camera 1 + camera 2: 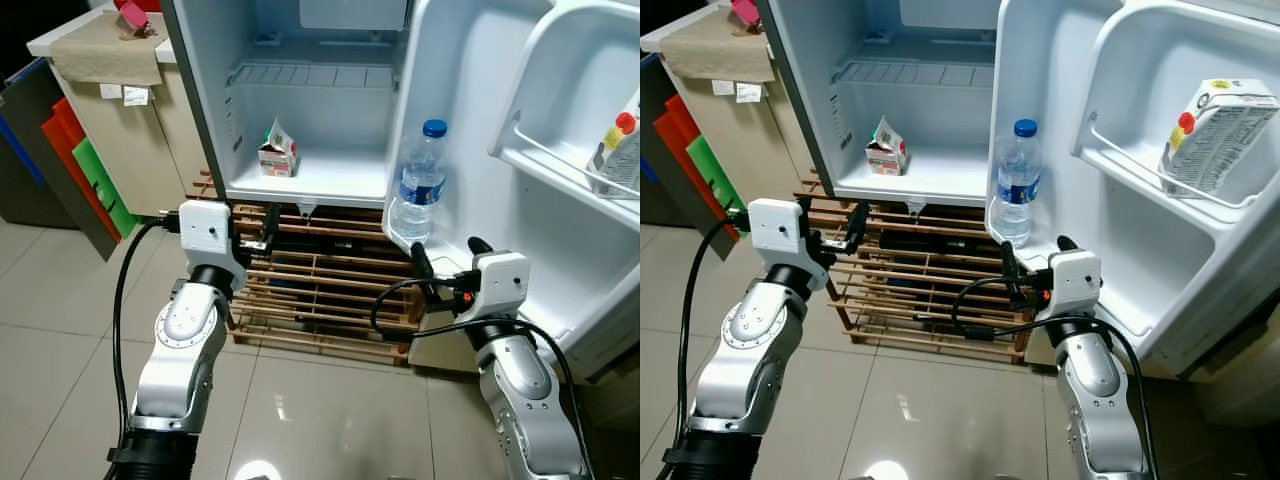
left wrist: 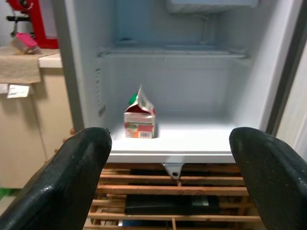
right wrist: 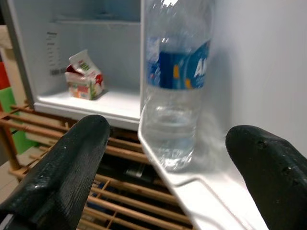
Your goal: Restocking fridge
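1. A small white fridge [image 1: 300,185] with smooth plastic walls is seen standing open on a slatted wooden rack standing on glossy pale floor tiles [image 1: 60,300].
2. A small gable-topped carton [image 1: 279,150], its top torn open, is set upright on the flat white floor of the fridge compartment, below a ribbed wire shelf [image 1: 315,75].
3. A clear, ribbed plastic water bottle [image 1: 420,185] with a blue cap and blue label is stood upright in the lowest pocket of the fridge door [image 1: 470,130].
4. A rectangular printed carton [image 1: 1210,135] with a red cap is leaned in the upper door shelf, behind a thin rail.
5. The left gripper [image 1: 268,228] is held in front of the compartment's lower edge, level with the rack top; its matte black fingers [image 2: 72,177] are spread wide, with nothing between them.
6. The right gripper [image 1: 422,262] is held just below the bottle; its textured black fingers [image 3: 72,167] are likewise parted and empty.
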You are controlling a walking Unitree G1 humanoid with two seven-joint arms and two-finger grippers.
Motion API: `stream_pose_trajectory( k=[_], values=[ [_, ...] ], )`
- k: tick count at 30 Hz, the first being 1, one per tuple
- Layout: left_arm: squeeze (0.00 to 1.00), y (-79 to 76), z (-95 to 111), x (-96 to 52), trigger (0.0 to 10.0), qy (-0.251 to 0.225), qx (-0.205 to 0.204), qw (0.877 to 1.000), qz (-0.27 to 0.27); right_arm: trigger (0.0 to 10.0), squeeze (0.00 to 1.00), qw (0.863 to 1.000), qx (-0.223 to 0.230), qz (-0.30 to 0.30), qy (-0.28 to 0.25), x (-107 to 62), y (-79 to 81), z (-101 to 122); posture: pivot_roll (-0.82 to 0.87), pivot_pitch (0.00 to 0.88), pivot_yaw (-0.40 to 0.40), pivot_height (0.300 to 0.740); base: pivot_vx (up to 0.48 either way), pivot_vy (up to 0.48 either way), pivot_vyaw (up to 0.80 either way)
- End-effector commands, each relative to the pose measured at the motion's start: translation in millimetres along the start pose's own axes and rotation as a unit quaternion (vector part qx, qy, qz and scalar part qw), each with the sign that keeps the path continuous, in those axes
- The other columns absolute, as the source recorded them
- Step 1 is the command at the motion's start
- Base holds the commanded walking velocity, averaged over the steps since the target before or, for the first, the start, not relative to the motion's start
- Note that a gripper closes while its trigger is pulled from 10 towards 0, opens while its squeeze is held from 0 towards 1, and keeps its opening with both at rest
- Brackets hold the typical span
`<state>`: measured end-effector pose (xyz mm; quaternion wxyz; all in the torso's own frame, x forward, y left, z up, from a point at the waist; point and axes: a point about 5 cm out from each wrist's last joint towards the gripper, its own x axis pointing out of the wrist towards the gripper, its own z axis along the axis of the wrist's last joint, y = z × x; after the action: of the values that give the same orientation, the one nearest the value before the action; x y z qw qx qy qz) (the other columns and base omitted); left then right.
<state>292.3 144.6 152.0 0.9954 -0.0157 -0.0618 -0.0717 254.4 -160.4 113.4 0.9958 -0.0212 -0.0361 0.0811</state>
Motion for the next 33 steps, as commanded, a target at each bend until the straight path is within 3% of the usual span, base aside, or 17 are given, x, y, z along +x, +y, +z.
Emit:
stream_pose_trajectory(
  k=[1, 11, 16, 17, 20, 21, 22, 24, 25, 26, 29, 30, 31, 32, 33],
  values=[
    [0.00, -1.9, 2.1, 0.6, 10.0, -0.007, -0.005, 1.000, -0.002, 10.0, 0.00, 1.000, -0.002, -0.001, -0.004, -0.5, -1.4, 2.7, -0.14, 0.000, 0.047, 0.740, -0.277, -0.375, 0.00],
    [0.00, -2.7, 1.9, 1.0, 10.0, -0.008, -0.007, 1.000, -0.005, 10.0, 0.00, 1.000, -0.003, 0.002, 0.000, -1.6, -1.3, 0.5, -0.14, 0.000, 0.046, 0.740, 0.000, 0.000, 0.00],
    [0.00, 0.4, -7.2, -2.0, 10.0, 0.007, -0.005, 1.000, -0.002, 10.0, 0.00, 0.999, 0.000, 0.024, 0.029, -7.9, 0.4, -10.9, -0.14, 0.000, 0.047, 0.740, 0.000, 0.000, 0.00],
    [0.00, 6.1, -23.9, -5.8, 10.0, 0.039, -0.004, 0.999, 0.006, 10.0, 0.00, 0.997, -0.003, 0.041, 0.061, -15.6, 0.0, -26.0, -0.15, 0.000, 0.047, 0.740, 0.000, 0.000, 0.00],
    [0.00, 14.0, -47.4, -10.4, 10.0, 0.085, -0.005, 0.996, 0.012, 10.0, 0.00, 0.994, -0.008, 0.053, 0.093, -24.3, -2.8, -41.7, -0.15, 0.000, 0.047, 0.740, 0.000, 0.000, 0.00],
    [0.00, 22.0, -72.5, -14.9, 10.0, 0.142, 0.005, 0.990, 0.020, 10.0, 0.00, 0.990, -0.008, 0.067, 0.125, -30.4, -4.7, -54.8, -0.15, 0.000, 0.048, 0.740, 0.000, 0.000, 0.00],
    [0.00, 22.0, -72.5, -14.9, 10.0, 0.142, 0.005, 0.990, 0.020, 10.0, 0.00, 0.990, -0.008, 0.067, 0.125, -30.4, -4.7, -54.8, -0.15, 0.000, 0.048, 0.740, 0.000, 0.000, 0.00],
    [0.00, 29.1, -106.7, -24.6, 10.0, 0.217, 0.013, 0.976, 0.026, 10.0, 0.00, 0.984, -0.021, 0.073, 0.162, -35.6, -10.8, -70.6, -0.16, 0.000, 0.051, 0.740, 0.000, 0.000, 0.00],
    [0.00, 29.1, -106.7, -24.6, 10.0, 0.217, 0.013, 0.976, 0.026, 10.0, 0.00, 0.984, -0.021, 0.073, 0.162, -35.6, -10.8, -70.6, -0.16, 0.000, 0.051, 0.740, 0.000, 0.000, 0.00],
    [0.00, 31.5, -121.2, -28.5, 10.0, 0.254, 0.012, 0.966, 0.037, 10.0, 0.00, 0.977, -0.047, 0.065, 0.198, -35.6, -19.5, -81.7, -0.16, 0.000, 0.051, 0.740, 0.000, 0.000, 0.00],
    [0.00, 29.6, -125.2, -26.5, 10.0, 0.264, -0.005, 0.963, 0.044, 10.0, 0.00, 0.966, -0.095, 0.030, 0.238, -35.2, -34.9, -91.9, -0.16, 0.000, 0.051, 0.740, 0.000, 0.000, 0.00],
    [0.00, 20.8, -125.2, -21.0, 10.0, 0.268, -0.006, 0.963, 0.026, 10.0, 0.00, 0.938, -0.141, -0.065, 0.309, -40.2, -64.5, -106.6, -0.18, 0.000, 0.053, 0.740, 0.000, 0.000, 0.00],
    [0.00, 20.8, -125.2, -21.0, 10.0, 0.268, -0.006, 0.963, 0.026, 10.0, 0.00, 0.938, -0.141, -0.065, 0.309, -40.2, -64.5, -106.6, -0.18, 0.000, 0.053, 0.740, 0.000, 0.000, 0.00],
    [0.00, 14.3, -127.2, -18.8, 10.0, 0.277, 0.000, 0.961, 0.009, 10.0, 0.00, 0.918, -0.151, -0.128, 0.343, -45.7, -83.0, -113.6, -0.18, 0.000, 0.053, 0.740, 0.000, 0.000, 0.00],
    [0.00, 13.6, -129.6, -18.9, 10.0, 0.281, 0.005, 0.960, 0.007, 10.0, 0.00, 0.913, -0.162, -0.152, 0.342, -46.0, -89.4, -112.8, -0.18, 0.000, 0.053, 0.740, 0.000, 0.000, 0.00]
  ],
)
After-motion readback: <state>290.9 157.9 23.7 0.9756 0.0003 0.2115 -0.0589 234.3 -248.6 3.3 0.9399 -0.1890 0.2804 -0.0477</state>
